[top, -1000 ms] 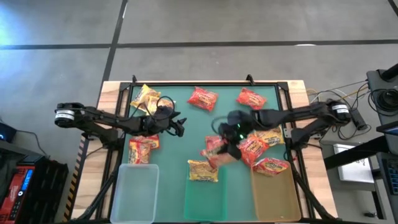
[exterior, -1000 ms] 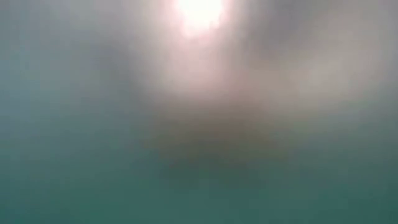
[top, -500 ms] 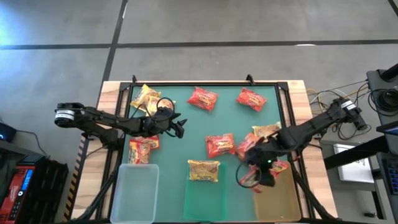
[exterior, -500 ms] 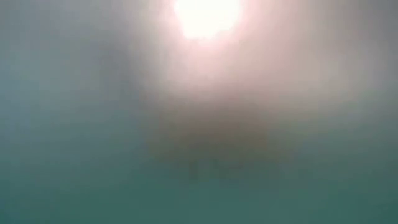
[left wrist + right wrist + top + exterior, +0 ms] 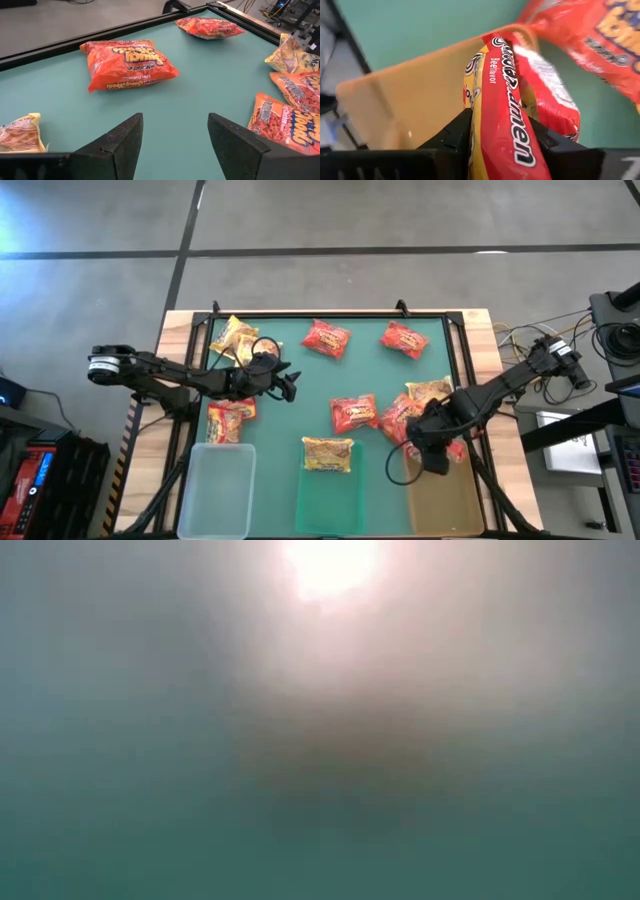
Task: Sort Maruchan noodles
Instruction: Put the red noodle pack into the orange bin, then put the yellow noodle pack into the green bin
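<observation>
Right gripper (image 5: pixel 432 458) has its fingers pinched on a red beef packet (image 5: pixel 512 105), edge-on, hanging over the top end of the tan tray (image 5: pixel 440 500) — drop-off step, I'd say. Next move calls for easing the fingers apart so the packet falls flat inside the walls. From above the tan tray looks empty, though the arm hides its top end. Green tray (image 5: pixel 328 500) holds a yellow packet and clear tray (image 5: pixel 215 495) holds nothing. Left gripper (image 5: pixel 175 135) waits half open and empty over the mat (image 5: pixel 300 420), other packets scattered round.
</observation>
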`<state>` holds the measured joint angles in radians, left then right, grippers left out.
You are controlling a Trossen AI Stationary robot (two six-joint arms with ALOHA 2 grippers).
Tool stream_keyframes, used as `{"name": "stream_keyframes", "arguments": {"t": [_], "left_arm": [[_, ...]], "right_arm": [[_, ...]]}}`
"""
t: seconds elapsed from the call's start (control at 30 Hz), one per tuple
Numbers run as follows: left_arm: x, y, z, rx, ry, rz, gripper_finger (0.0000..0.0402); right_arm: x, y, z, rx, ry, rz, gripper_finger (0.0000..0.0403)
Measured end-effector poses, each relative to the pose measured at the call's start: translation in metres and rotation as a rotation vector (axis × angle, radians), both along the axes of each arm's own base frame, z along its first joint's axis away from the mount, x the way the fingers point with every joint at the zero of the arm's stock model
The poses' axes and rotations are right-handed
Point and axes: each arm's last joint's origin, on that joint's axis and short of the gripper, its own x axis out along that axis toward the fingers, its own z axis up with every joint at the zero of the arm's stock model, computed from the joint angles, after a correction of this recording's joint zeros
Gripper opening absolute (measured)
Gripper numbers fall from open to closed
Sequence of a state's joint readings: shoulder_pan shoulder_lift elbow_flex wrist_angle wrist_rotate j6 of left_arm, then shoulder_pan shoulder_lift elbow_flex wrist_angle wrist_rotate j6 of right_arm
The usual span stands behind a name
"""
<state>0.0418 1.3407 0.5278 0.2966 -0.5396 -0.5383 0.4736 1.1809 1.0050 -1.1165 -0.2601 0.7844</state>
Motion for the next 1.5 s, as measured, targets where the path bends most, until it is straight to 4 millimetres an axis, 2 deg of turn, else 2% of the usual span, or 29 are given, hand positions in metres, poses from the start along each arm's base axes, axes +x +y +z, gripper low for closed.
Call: {"name": "stream_keyframes", "arguments": {"t": [0.33, 0.53, 0.67, 0.83, 0.93, 1.0, 1.13, 1.3, 1.5], "left_arm": [[0.000, 0.000, 0.000, -0.022, -0.017, 0.013, 0.0208], [0.000, 0.000, 0.000, -0.035, -0.027, 0.020, 0.0208], [0.000, 0.000, 0.000, -0.043, -0.031, 0.021, 0.0208], [0.000, 0.000, 0.000, -0.059, -0.040, 0.021, 0.0208], [0.000, -0.001, 0.000, -0.072, -0.043, 0.009, 0.0208], [0.000, -0.001, 0.000, -0.081, -0.048, 0.008, 0.0208], [0.000, -0.002, 0.000, -0.084, -0.047, 0.007, 0.0208], [0.000, -0.002, -0.001, -0.085, -0.039, 0.007, 0.0208], [-0.001, 0.000, -0.002, -0.095, 0.048, 0.023, 0.0208]], "right_arm": [[-0.009, -0.005, -0.001, -0.041, 0.109, -0.028, 0.0172], [-0.013, -0.007, 0.011, -0.069, 0.142, -0.033, 0.0184], [-0.008, -0.008, 0.024, -0.151, 0.027, 0.002, 0.0179], [0.004, -0.015, 0.041, -0.490, -0.245, 0.048, 0.0173], [0.013, -0.020, 0.045, -0.691, -0.393, 0.008, 0.0173], [0.020, -0.025, 0.046, -0.754, -0.454, -0.038, 0.0173], [0.032, -0.035, 0.041, -0.790, -0.514, -0.113, 0.0170], [0.051, -0.053, 0.025, -0.800, -0.586, -0.113, 0.0162], [0.070, -0.083, 0.009, -0.710, -0.702, -0.154, 0.0152]]}}
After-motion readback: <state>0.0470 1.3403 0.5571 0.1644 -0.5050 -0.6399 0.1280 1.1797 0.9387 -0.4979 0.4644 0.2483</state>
